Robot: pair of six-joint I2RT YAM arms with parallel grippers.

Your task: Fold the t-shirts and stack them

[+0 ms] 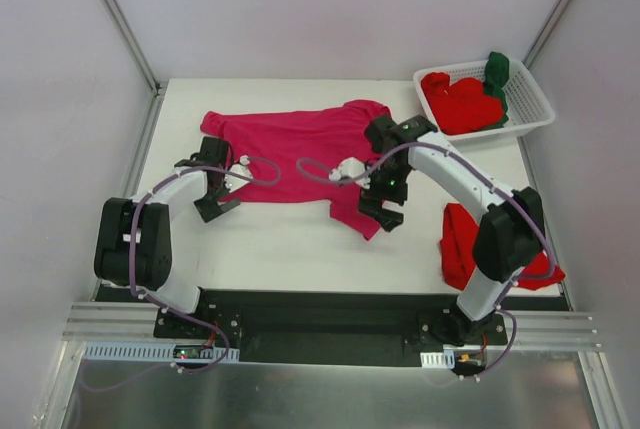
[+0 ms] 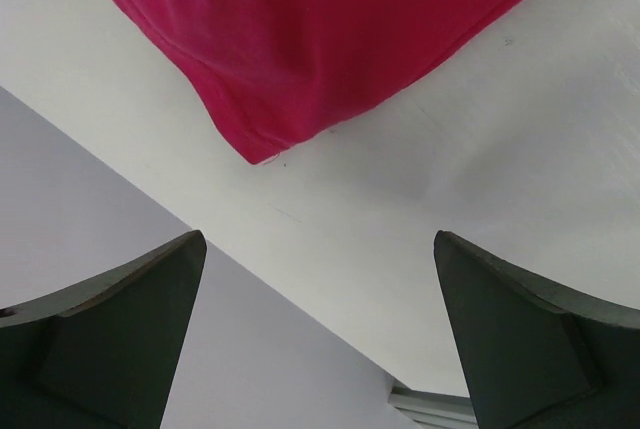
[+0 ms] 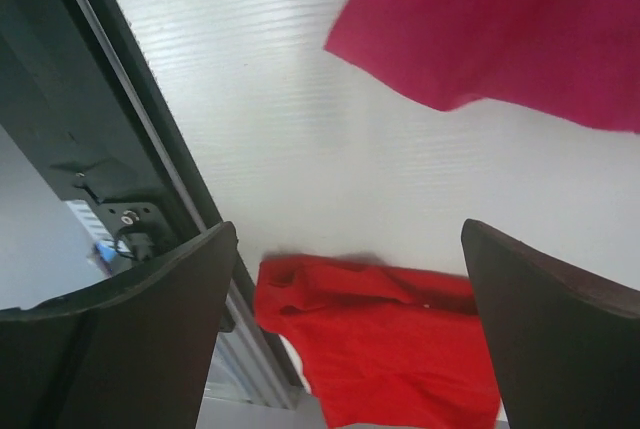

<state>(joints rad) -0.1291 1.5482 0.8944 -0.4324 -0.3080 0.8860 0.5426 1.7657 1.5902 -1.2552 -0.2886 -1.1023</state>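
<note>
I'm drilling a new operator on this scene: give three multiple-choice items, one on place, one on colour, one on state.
1. The white basket sits at: A far right corner; B near left corner; C centre.
2. The spread-out t-shirt is: A dark green; B magenta; C white.
3. The left gripper and right gripper are: A open, empty; B shut on cloth; C out of view.
Key: 1 A, top view shows it far right; 2 B, magenta in all views; 3 A, wrist views show parted fingers holding nothing.

magenta t-shirt spread flat | left claw beside it | right claw over it
</note>
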